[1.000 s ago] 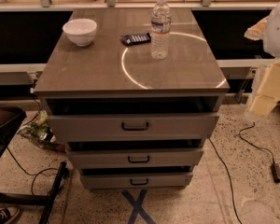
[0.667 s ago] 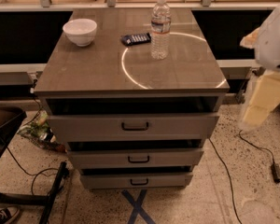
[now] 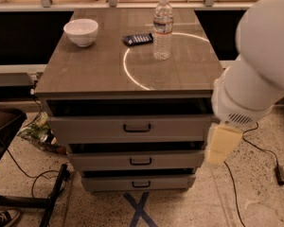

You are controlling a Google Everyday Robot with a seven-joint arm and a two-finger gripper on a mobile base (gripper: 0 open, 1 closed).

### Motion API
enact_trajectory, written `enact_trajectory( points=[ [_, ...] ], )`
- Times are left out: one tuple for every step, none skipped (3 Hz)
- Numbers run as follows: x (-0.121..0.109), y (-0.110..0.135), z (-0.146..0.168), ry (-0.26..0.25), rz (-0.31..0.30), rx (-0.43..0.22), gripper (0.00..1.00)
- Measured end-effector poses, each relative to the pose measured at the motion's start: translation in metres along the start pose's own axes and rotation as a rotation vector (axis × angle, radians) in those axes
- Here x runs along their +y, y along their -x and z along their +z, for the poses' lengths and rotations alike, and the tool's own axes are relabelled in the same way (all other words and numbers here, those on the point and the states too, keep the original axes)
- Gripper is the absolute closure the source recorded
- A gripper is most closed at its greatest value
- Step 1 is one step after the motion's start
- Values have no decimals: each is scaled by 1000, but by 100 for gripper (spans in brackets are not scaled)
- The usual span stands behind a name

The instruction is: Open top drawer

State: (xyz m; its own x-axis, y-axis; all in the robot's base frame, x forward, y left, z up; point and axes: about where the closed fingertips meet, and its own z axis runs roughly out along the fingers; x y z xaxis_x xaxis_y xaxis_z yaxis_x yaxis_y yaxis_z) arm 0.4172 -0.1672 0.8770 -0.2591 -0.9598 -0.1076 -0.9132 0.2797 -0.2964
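Observation:
The top drawer (image 3: pixel 94 128) is the widest grey front of three, just under the cabinet's brown top, with a small dark loop handle (image 3: pixel 137 127) at its centre. A dark gap shows above its front panel. My gripper (image 3: pixel 222 144) shows as a cream-coloured tip below the big white arm (image 3: pixel 260 65) at the right. It hangs beside the cabinet's right front corner, level with the top and middle drawers and to the right of the handle. It touches nothing.
Two narrower grey drawers (image 3: pixel 140 161) (image 3: pixel 141 184) sit below. On the cabinet top (image 3: pixel 85 74) stand a white bowl (image 3: pixel 81 31), a water bottle (image 3: pixel 162 28) and a dark flat object (image 3: pixel 137 39). Cables (image 3: pixel 255 150) lie on the floor at right, a dark stand (image 3: pixel 19 200) at left.
The arm has swung in from the right edge toward the cabinet and down, now filling much of the right side. The drawers and tabletop items have not moved.

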Motion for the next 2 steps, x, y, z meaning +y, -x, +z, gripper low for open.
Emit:
enact_trajectory(
  points=[
    [20, 24, 30, -2, -42, -14, 0],
    [35, 43, 44, 20, -94, -82, 0]
  ],
)
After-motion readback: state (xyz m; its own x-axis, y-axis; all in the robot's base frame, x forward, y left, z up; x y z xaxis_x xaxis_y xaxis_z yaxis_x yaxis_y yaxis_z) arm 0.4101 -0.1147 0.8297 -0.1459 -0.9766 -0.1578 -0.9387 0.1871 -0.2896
